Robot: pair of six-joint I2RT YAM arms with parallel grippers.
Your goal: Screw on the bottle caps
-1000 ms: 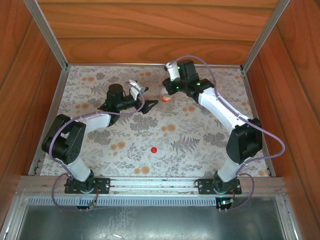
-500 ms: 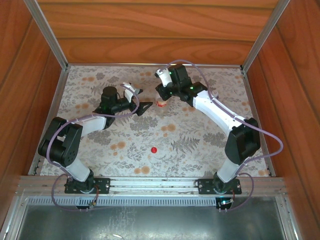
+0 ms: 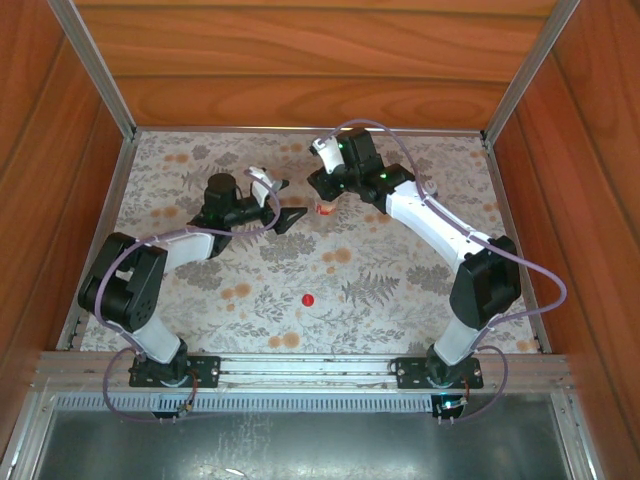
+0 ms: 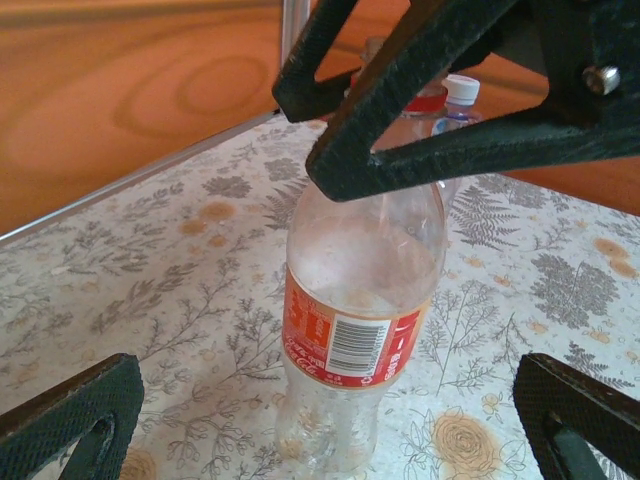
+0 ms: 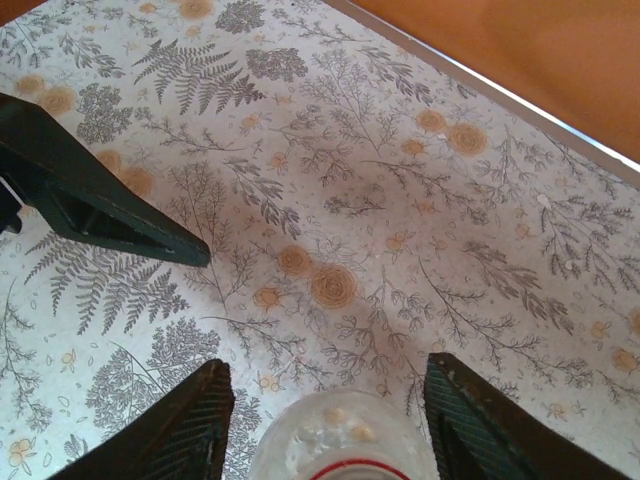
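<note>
Red round plastic cap lies loose, well apart from both grippers: not yet fitted. Clear red-labelled plastic bottle stands upright just beyond the wide-spread left gripper's fingertips; the right gripper, released, straddles its top. White plastic cap beyond appears fitted.

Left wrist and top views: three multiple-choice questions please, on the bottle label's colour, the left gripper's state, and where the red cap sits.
1. The bottle has a label that is: A blue; B red and white; C green.
2. The left gripper is: A shut; B clamped on the bottle; C open.
3. The red cap is: A lying loose on the table; B in the left gripper; C against the back wall.
Answers: B, a red band with a white barcode patch; C, its jaws stand far apart; A, it lies alone on the table.
</note>
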